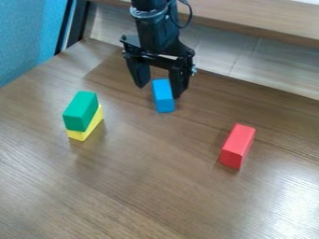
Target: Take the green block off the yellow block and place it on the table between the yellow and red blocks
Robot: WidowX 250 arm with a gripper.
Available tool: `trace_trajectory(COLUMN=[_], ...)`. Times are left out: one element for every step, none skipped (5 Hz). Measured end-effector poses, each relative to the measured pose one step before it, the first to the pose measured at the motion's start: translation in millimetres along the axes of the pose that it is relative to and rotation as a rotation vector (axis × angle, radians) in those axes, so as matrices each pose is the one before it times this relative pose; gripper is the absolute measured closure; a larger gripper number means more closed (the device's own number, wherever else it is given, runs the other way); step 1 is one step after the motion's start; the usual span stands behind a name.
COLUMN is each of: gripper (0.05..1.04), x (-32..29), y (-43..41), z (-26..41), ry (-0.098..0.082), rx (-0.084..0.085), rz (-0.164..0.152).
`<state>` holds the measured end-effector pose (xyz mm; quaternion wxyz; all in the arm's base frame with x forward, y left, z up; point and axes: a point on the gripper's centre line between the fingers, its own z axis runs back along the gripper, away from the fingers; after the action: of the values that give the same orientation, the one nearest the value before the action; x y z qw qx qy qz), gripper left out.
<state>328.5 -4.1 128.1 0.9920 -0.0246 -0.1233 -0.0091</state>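
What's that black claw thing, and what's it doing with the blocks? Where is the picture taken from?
That is a robot arm. The claw at its end is called a gripper, and it has two fingers for pinching things, a bit like your thumb and pointing finger. The picture comes from a camera that stays in one place and looks down at a slant.

On the wooden table there is a green block on top of a yellow block, and a red block lies apart from them. The fingers are open, with the blue block at them. It doesn't look pinched, but I can't tell if a finger touches it.
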Motion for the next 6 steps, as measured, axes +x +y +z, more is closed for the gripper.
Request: trace_trajectory(gripper=[0.083, 0.083, 0.083, 0.083, 0.083, 0.083], x=[-2.55, -5.14, -5.31, -4.64, -12.45, -6.42], y=[-0.46, 13.71, 13.76, 16.44, 29.78, 29.12], z=[-8.19, 5.65, 11.62, 10.98, 12.37, -1.45], ry=[0.0288, 0.0147, -0.0252, -0.0119, -0.0003, 0.0107], rx=[-0.006, -0.0318, 0.0059, 0.0254, 0.0803, 0.0296], rz=[0.0048, 0.0573, 0.0221, 0.0457, 0.0629, 0.0651])
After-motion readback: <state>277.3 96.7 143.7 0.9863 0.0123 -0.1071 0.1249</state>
